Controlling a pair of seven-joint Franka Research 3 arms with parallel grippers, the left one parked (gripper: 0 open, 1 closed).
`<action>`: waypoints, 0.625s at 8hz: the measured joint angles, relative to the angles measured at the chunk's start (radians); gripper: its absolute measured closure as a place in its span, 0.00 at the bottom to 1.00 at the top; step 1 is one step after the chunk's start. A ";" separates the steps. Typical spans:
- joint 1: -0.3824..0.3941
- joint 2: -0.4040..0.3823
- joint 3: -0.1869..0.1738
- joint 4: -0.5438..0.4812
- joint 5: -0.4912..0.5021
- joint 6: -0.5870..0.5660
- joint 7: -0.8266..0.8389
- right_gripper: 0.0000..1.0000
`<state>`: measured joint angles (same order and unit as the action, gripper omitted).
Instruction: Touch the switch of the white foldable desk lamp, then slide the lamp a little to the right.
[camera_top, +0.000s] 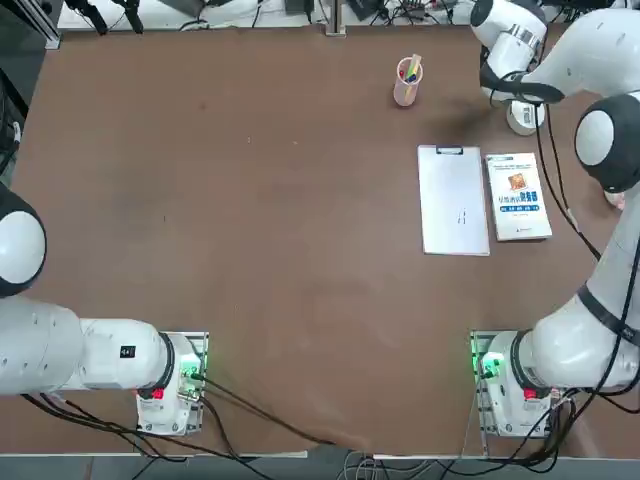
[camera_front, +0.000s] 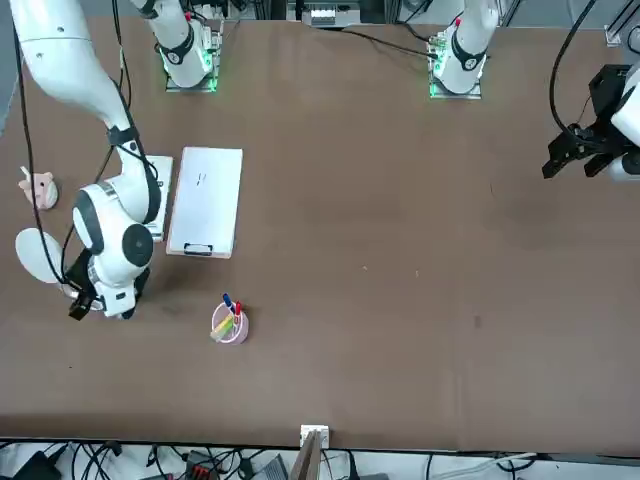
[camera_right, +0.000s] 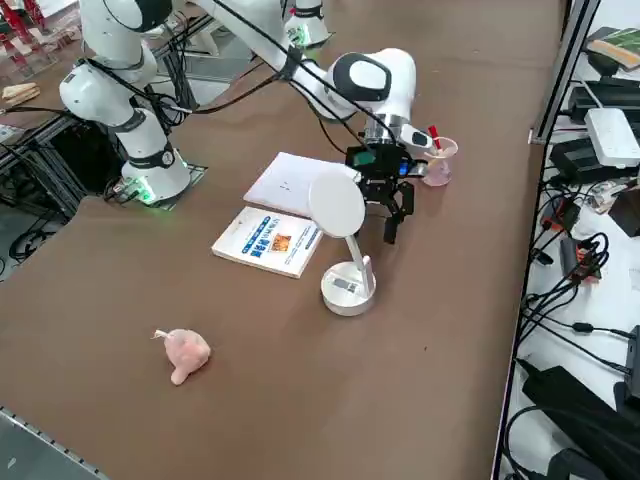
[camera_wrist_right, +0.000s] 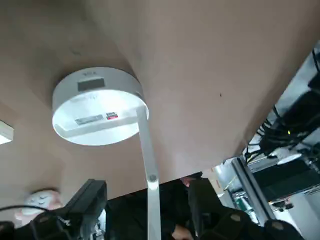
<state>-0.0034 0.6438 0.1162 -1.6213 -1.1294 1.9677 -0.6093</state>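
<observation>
The lamp (camera_right: 346, 245) is placed on the surface (camera_right: 470, 330) near its far right corner, with the right gripper (camera_right: 396, 213) hanging just behind it, jaws spread. A booklet (camera_right: 266, 241) and a clipboard (camera_right: 289, 183) are laid side by side nearer the robot; a pen cup (camera_right: 438, 161) is set further left.

A broad brown desk (camera_top: 250, 250) fills the room's centre, its far and right edges bordered by tangled black cables (camera_right: 570, 250), power strips (camera_right: 610, 135) and aluminium framing (camera_right: 550, 70) over a grey floor.
</observation>
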 joint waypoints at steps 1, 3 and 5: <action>0.003 0.015 0.000 0.007 -0.001 -0.004 -0.026 0.00; 0.004 0.039 0.000 0.020 -0.004 -0.013 -0.054 0.00; 0.004 0.085 -0.003 0.051 -0.037 -0.025 -0.072 0.00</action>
<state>0.0004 0.7288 0.1134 -1.5705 -1.1665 1.9430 -0.6811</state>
